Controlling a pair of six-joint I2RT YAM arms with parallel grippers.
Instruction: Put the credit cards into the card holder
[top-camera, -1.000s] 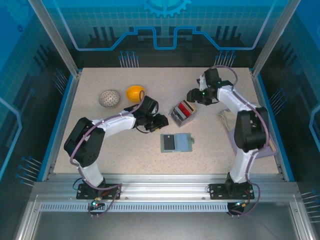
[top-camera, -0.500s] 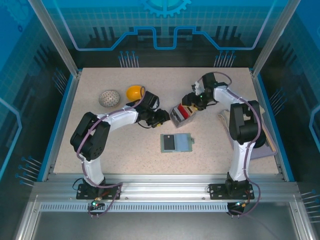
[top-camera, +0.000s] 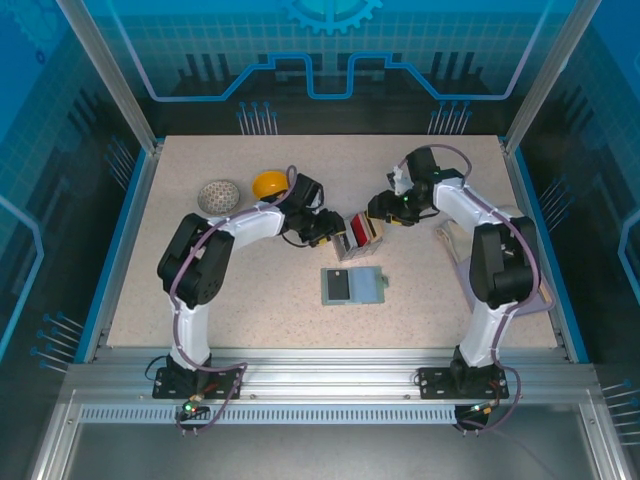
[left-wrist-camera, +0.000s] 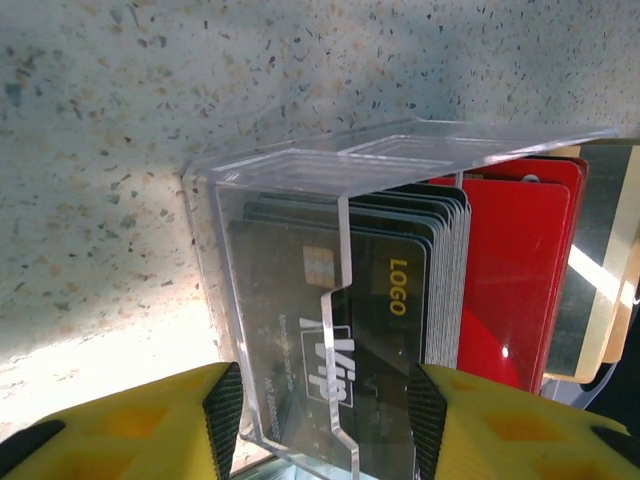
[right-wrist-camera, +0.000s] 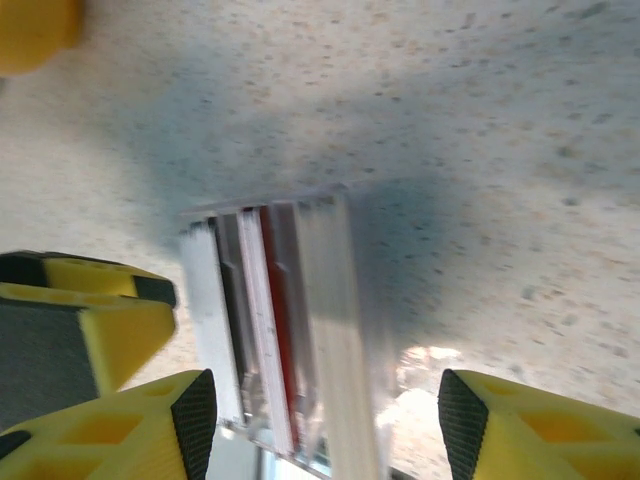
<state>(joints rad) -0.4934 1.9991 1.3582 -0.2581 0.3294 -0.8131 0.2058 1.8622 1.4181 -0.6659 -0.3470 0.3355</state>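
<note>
Top external: credit cards (top-camera: 362, 222) stand in a clear case (top-camera: 343, 243) at frame centre, card holder (top-camera: 352, 286) flat on the tabletop (top-camera: 250, 300) below. My left pincer (left-wrist-camera: 325, 400) and right pincer (right-wrist-camera: 325, 400), both spread, straddle the case.

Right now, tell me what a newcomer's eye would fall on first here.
A clear box packed with black and red credit cards stands mid-table, with the left gripper and right gripper open right at it from either side. Nearer the arm bases lies the card holder, apart from both. At far left sit a yellow object and a patterned ball.
</note>
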